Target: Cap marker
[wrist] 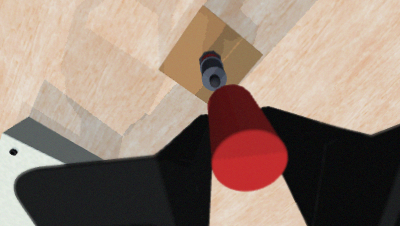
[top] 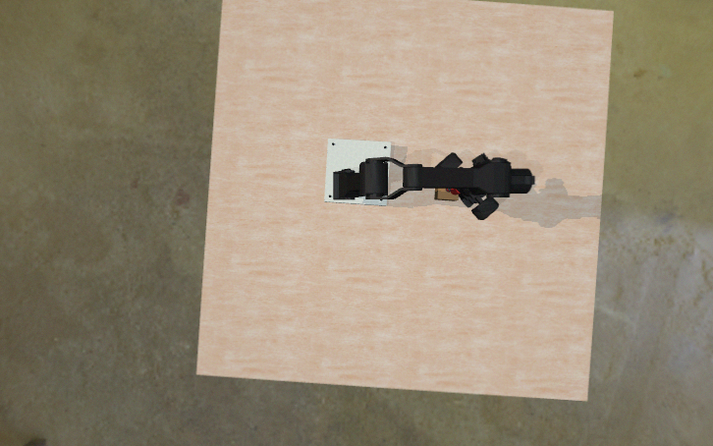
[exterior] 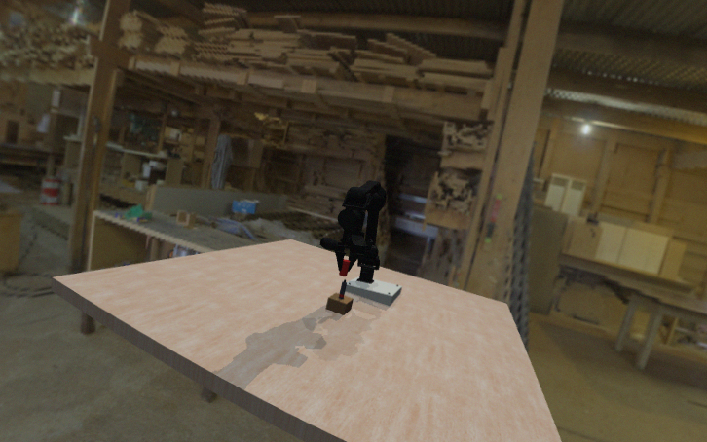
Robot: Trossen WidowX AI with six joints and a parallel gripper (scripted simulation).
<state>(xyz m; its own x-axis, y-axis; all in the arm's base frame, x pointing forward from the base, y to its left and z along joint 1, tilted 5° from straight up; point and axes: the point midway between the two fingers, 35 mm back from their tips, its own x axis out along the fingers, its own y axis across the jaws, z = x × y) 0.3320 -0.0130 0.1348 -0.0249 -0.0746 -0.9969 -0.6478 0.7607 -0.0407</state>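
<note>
The red cap point(top: 453, 192) point(exterior: 344, 268) point(wrist: 249, 159) is held between the fingers of my gripper point(exterior: 345, 264) point(wrist: 234, 119), which is shut on it. In the exterior view the cap is in the air above the marker, with a gap between them. The dark marker point(exterior: 343, 289) point(wrist: 212, 71) stands upright in the brown holder block point(top: 446, 195) point(exterior: 339, 303) point(wrist: 182, 60), its tip bare. In the wrist view the marker's tip shows just beyond the cap's far end. In the top view the arm hides the marker and part of the block.
The white base plate point(top: 343, 154) point(exterior: 387, 293) point(wrist: 25, 175) of the arm lies close to the holder block. The wooden tabletop point(top: 348, 288) point(exterior: 427, 356) carries the arm's shadow beyond the block. The table's edges show in the top and exterior views.
</note>
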